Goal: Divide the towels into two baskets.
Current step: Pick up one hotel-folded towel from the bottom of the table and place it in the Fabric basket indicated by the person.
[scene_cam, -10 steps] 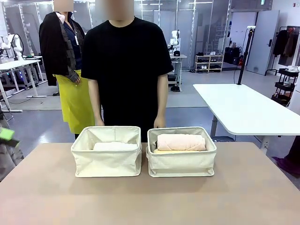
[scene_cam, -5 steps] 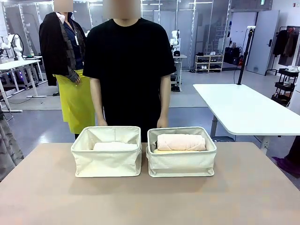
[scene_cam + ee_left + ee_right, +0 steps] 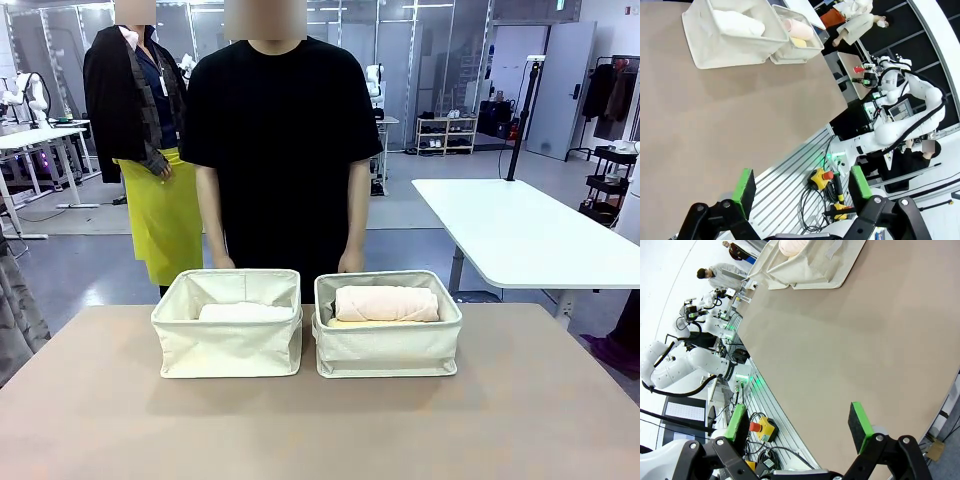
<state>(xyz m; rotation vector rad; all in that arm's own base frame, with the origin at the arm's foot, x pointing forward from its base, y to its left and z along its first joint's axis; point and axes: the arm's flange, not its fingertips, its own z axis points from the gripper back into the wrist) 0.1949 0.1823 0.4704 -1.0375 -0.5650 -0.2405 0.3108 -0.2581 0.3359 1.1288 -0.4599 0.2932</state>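
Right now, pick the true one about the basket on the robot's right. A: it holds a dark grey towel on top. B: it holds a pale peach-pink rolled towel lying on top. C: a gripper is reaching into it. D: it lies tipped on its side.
B: the right basket stands upright with a pale peach-pink rolled towel on top.

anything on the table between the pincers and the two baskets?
Nothing visible. Bare table lies in front of both baskets; the left pincer and right pincer are open, empty and pulled back off the table's edge.
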